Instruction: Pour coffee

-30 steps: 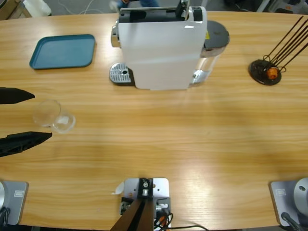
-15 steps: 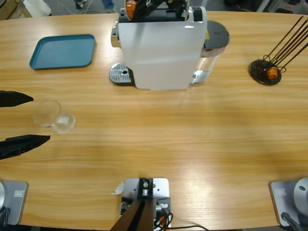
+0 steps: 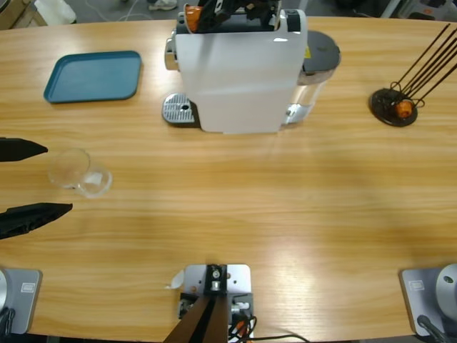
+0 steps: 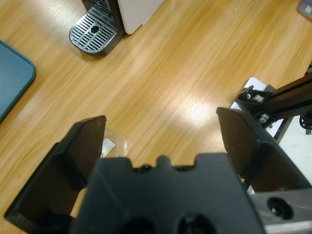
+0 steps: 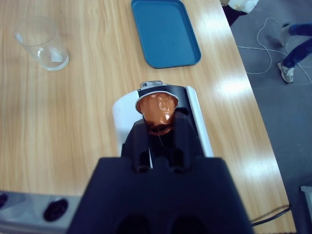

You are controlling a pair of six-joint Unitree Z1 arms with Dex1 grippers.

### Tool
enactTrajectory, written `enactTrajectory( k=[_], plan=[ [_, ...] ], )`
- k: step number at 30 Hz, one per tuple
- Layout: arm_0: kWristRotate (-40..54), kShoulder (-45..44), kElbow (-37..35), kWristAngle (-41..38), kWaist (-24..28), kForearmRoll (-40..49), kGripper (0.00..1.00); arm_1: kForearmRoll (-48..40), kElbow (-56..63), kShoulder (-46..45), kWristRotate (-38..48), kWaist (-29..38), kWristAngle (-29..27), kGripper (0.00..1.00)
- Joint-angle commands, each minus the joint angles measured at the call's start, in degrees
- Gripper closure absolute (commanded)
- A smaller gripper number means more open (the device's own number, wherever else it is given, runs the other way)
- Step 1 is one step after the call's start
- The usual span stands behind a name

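A clear glass stands on the wooden table just right of the open left claw at its edge.

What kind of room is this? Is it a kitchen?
More likely a robot lab or workshop: a long wooden table with a coffee machine, robot tools around a glass, and cables on the floor.

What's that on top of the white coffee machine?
A copper-coloured capsule, held by the right pincer just above the top of the coffee machine. The pincer's black body hides the slot underneath, so I can't see inside.
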Motion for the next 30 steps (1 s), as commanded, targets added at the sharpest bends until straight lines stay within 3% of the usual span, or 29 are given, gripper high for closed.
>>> enactTrajectory(
  k=[1, 3, 4, 13, 15, 18, 20, 24, 29, 30],
  plan=[
    [-0.9, -2.5, 2.9, 1.0, 0.5, 0.4, 0.018, -0.5, 3.4, 2.3, 1.6, -2.0, -3.4, 0.282],
    [-0.9, -2.2, 2.9, 0.9, 0.5, 0.3, 0.018, -0.5, 3.8, 1.5, 1.7, -2.0, -4.5, 0.078],
    [-0.9, -2.2, 2.8, 1.0, 0.5, 0.3, 0.018, -0.5, 3.9, 1.0, 1.7, -2.0, -5.0, 0.059],
    [-0.9, -1.8, 2.3, 1.0, 0.5, 0.0, 0.018, -0.5, 3.1, -3.8, 2.3, 0.2, -5.7, 0.081],
    [-0.9, -1.1, 1.9, 1.0, 0.5, -0.5, 0.018, 0.2, 1.3, -6.4, 6.4, 3.9, -5.1, 0.188],
    [-0.8, 0.5, 0.0, 1.0, 0.5, -0.7, 0.018, 3.2, -0.1, -8.8, 18.1, 9.5, -5.4, 0.604],
    [-0.8, 1.5, -1.3, 0.9, 0.5, -0.7, 0.018, 6.0, 1.0, -10.3, 24.8, 12.1, -9.3, 0.984],
    [-0.9, 3.4, -1.7, 0.7, 0.5, -0.2, 0.003, -2.3, 16.0, -18.3, 40.1, 16.8, -22.6, 1.000],
    [-1.0, 2.8, -4.1, 1.0, 0.5, 0.0, 0.011, -5.2, 26.6, -27.9, 56.3, 17.0, -33.2, 1.000],
    [-1.0, 2.6, -4.8, 1.0, 0.5, 0.0, 0.002, -5.4, 27.9, -29.9, 59.6, 16.9, -38.8, 1.000]
  ],
)
